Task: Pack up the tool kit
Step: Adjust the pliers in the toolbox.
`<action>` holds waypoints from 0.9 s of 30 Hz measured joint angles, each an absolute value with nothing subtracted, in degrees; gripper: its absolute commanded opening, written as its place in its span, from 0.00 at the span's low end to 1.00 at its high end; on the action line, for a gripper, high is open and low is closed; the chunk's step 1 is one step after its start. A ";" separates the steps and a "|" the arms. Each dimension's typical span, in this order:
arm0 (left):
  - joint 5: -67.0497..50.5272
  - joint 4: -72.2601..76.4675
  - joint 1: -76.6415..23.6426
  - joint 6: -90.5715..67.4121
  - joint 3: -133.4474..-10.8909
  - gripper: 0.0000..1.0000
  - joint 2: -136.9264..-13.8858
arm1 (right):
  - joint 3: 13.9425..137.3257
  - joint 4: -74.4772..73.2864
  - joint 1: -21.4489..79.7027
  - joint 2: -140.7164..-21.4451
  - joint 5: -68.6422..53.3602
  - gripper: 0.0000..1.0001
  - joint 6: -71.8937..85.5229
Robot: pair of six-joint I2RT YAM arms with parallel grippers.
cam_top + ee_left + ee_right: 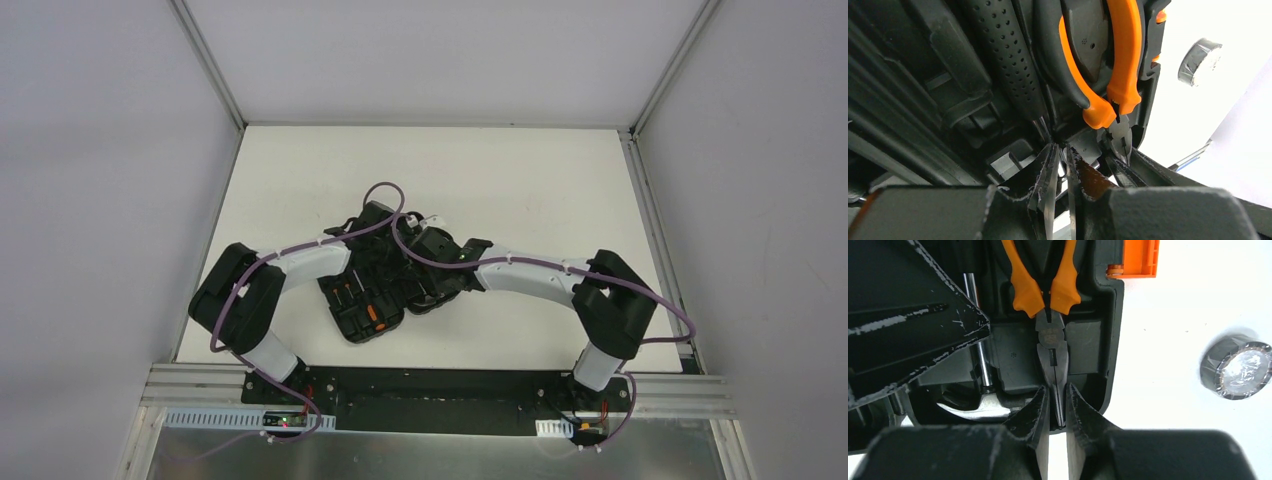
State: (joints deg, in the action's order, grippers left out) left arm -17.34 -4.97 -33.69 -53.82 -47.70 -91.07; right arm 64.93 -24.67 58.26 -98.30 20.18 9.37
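The black tool case (pixel 352 322) lies open at the middle of the table, and both arms reach over it. The orange-handled pliers (pixel 1050 342) rest in their moulded slot by the case's right wall (pixel 1112 340). My right gripper (pixel 1058 390) is shut on the tip of the pliers' nose. The hammer's dotted black handle (pixel 1010 65) lies next to the pliers (pixel 1120 55). My left gripper (pixel 1060 149) is slightly open at its thin metal neck. The hammer's shiny head (pixel 973 409) shows low in the case. The orange latch (pixel 1139 257) juts from the case's edge.
A small black roll wrapped in clear film (pixel 1235 367) stands on the white table right of the case, also in the left wrist view (pixel 1199 61). Grey walls enclose the table on three sides. The arm bases sit at the near edge.
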 measured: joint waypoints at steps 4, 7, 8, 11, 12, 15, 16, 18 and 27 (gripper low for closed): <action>-16.91 -4.89 -33.69 -53.39 -47.20 0.15 -90.30 | 64.93 -24.43 58.30 -98.08 20.27 0.00 7.86; -16.80 -4.93 -33.69 -53.32 -47.18 0.15 -90.21 | 64.90 -24.25 57.93 -98.08 19.27 0.01 7.86; -16.62 -4.93 -33.69 -53.28 -47.11 0.15 -90.13 | 64.86 -24.14 57.74 -98.10 18.72 0.01 7.88; -16.19 -5.04 -33.69 -53.12 -46.89 0.15 -89.71 | 64.31 -23.00 57.19 -98.17 17.21 0.03 8.14; -16.03 -5.10 -33.69 -53.12 -46.83 0.15 -89.58 | 63.99 -22.37 57.08 -98.28 16.73 0.04 8.29; -15.90 -5.13 -33.67 -53.10 -46.61 0.15 -89.34 | 63.26 -21.06 56.45 -98.63 15.57 0.12 8.47; -15.81 -5.10 -33.67 -53.08 -46.54 0.15 -89.23 | 63.11 -20.73 56.12 -98.63 15.03 0.16 8.51; -15.57 -5.04 -33.65 -53.08 -46.33 0.15 -89.03 | 63.07 -20.34 55.57 -98.63 13.78 0.21 8.58; -14.68 -6.42 -33.69 -53.06 -45.50 0.14 -87.15 | 63.07 -19.88 53.45 -97.91 7.35 0.17 11.60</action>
